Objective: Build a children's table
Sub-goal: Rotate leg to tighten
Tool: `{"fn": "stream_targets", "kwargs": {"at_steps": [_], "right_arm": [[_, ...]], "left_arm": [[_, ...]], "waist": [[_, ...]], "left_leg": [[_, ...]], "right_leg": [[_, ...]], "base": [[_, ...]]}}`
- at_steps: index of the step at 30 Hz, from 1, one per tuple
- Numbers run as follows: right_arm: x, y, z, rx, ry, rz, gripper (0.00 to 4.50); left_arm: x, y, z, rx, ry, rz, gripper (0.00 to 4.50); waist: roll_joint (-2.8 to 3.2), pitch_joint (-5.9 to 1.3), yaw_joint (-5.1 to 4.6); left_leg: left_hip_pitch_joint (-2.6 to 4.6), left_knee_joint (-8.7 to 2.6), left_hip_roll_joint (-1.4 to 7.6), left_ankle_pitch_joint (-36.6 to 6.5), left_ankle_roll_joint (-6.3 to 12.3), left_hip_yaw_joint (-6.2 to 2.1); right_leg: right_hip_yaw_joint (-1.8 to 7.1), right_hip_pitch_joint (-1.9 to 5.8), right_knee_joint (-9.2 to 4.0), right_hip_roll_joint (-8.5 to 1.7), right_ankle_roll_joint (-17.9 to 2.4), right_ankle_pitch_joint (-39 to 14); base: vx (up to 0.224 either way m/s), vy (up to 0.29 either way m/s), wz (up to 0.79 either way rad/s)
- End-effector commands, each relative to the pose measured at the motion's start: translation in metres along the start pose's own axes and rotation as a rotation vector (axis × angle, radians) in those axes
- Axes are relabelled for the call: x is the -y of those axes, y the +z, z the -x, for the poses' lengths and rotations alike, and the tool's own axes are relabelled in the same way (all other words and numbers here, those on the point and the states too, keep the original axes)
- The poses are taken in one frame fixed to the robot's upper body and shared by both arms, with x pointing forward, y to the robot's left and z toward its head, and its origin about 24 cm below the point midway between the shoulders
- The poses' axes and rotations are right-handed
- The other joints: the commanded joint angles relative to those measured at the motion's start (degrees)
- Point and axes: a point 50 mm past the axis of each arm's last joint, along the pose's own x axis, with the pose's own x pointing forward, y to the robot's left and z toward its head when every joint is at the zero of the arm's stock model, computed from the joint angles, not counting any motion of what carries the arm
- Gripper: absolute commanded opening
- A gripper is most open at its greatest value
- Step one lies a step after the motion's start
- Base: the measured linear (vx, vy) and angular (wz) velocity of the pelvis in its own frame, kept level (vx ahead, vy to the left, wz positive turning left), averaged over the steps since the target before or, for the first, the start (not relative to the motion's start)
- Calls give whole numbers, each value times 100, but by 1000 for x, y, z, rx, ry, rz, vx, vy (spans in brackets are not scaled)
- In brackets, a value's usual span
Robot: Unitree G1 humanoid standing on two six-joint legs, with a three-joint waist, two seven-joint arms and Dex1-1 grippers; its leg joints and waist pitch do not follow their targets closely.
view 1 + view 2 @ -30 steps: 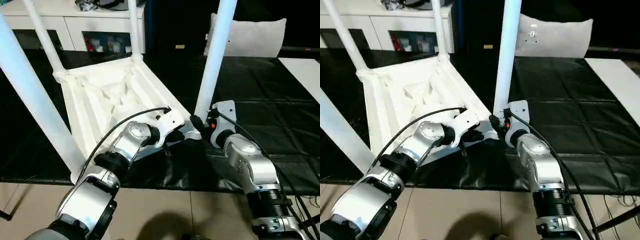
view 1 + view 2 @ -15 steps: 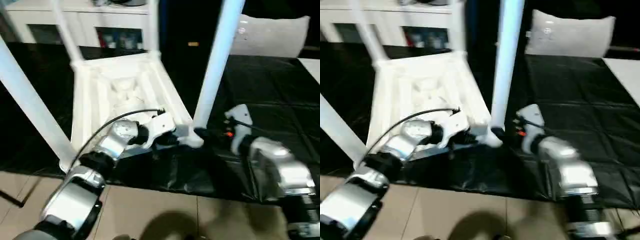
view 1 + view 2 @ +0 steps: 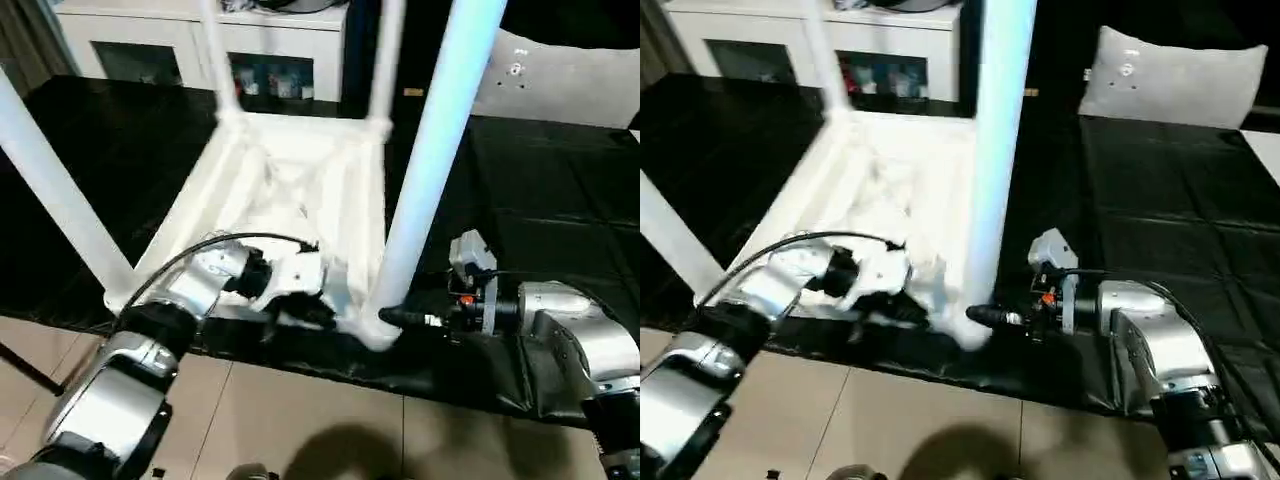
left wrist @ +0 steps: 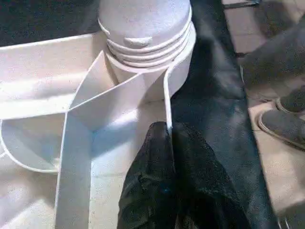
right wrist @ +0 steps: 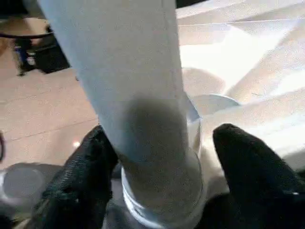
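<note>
Now my left gripper (image 4: 169, 143) pinches the tabletop (image 3: 300, 170) rib; my right gripper (image 5: 162, 176) straddles the leg (image 5: 138, 95) base, fingers (image 5: 81, 176) apart.

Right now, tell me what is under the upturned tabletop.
A black mat lies under the tabletop, running past its edges. The stretch beneath the tabletop is covered, so anything else there is hidden.

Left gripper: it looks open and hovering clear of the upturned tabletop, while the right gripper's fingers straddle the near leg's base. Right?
Not quite. The left wrist view shows the left gripper shut, pinching a thin rib of the tabletop. The right gripper does straddle the near leg.
</note>
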Motion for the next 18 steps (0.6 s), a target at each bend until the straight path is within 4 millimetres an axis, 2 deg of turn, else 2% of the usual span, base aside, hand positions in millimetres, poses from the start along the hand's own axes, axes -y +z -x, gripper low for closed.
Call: {"fn": "stream_targets", "kwargs": {"at_steps": [1, 5, 6, 9, 11, 18], "right_arm": [[-1, 3, 0, -7, 42, -3, 307], [-2, 4, -1, -4, 69, -6, 293], [-2, 4, -2, -3, 77, -7, 267], [-2, 4, -2, -2, 83, -8, 255], [-3, 5, -3, 0, 93, -13, 228], [-9, 3, -10, 50, 82, -63, 200]], "left_arm": [[6, 3, -8, -27, -90, -51, 0], [5, 4, -6, -30, -98, -55, 0], [5, 4, -5, -31, -100, -56, 0], [5, 4, -5, -32, -101, -56, 0], [5, 3, -4, -34, -102, -54, 0], [4, 1, -3, -16, -62, -10, 0]], "waist": [[-65, -461, -29], [-73, -452, -26], [-74, -456, -26], [-71, -465, -25], [-73, -468, -25], [-69, -456, -26]], "left_leg": [[60, -395, 230, -945, 395, -13], [62, -407, 216, -1053, 302, -17], [68, -405, 213, -1050, 299, -16], [61, -400, 218, -966, 314, -17], [55, -397, 218, -925, 331, -16], [63, -403, 215, -973, 304, -15]], "right_leg": [[355, 355, -303, -396, -921, -1754], [346, 363, -341, -397, -774, -2053], [343, 362, -339, -394, -770, -2055], [347, 360, -325, -388, -782, -1950], [348, 362, -314, -383, -809, -1867], [342, 355, -334, -384, -776, -1993]], "base": [[0, 0, 0], [0, 0, 0], [0, 0, 0], [0, 0, 0], [0, 0, 0], [0, 0, 0]]}}
